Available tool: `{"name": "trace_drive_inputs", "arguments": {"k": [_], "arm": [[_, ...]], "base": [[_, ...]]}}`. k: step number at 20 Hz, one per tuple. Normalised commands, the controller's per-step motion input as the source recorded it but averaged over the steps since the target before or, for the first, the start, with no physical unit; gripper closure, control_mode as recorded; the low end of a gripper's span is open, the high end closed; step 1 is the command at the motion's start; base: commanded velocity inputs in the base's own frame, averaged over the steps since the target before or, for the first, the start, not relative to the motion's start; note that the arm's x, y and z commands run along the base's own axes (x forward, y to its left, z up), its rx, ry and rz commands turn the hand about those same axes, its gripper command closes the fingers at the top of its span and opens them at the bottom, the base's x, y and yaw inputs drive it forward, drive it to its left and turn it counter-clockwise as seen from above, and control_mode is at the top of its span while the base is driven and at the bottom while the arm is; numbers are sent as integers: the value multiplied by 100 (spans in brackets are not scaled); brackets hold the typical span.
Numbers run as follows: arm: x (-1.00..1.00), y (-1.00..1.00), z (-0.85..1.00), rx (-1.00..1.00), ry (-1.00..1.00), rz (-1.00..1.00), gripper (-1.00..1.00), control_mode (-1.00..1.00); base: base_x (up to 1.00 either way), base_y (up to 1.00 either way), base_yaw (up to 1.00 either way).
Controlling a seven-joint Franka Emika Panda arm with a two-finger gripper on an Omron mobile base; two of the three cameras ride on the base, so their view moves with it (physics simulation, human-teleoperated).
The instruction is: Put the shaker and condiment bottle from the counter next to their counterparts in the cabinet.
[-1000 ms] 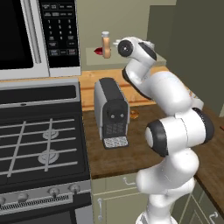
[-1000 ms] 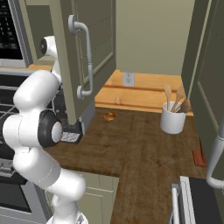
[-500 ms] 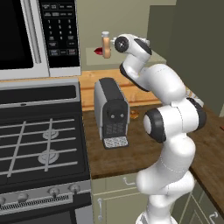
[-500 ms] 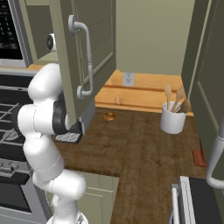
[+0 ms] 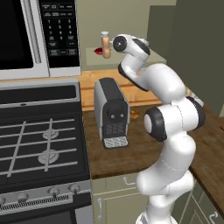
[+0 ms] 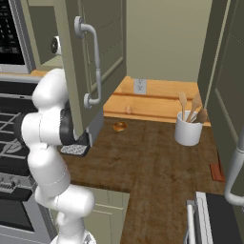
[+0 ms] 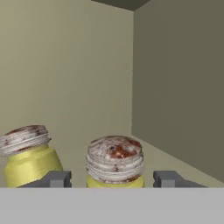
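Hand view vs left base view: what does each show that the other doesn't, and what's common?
Hand view: a yellow-green shaker with a grey top between the tips of the open pincer, a gap on each side, and a second shaker alike to its left.
Left base view: the tan condiment bottle upright beside a red item, plus the microwave, stove and coffee machine on the counter.
Both: the beige interior of the cabinet.
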Motion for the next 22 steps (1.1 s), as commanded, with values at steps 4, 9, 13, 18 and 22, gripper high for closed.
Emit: {"name": "trace_drive_inputs", "arguments": {"k": [4, 9, 13, 18, 22], "arm": [[-39, 0, 0, 0, 2, 0, -100, -100], [-65, 0, 0, 0, 0, 0, -100, -100], [-77, 0, 0, 0, 0, 0, -100, -100], [-73, 0, 0, 0, 0, 0, -100, -100], [-78, 0, 2, 0, 0, 0, -100, -100]], "base": [[0, 0, 0], [0, 0, 0], [0, 0, 0], [0, 0, 0], [0, 0, 0]]}}
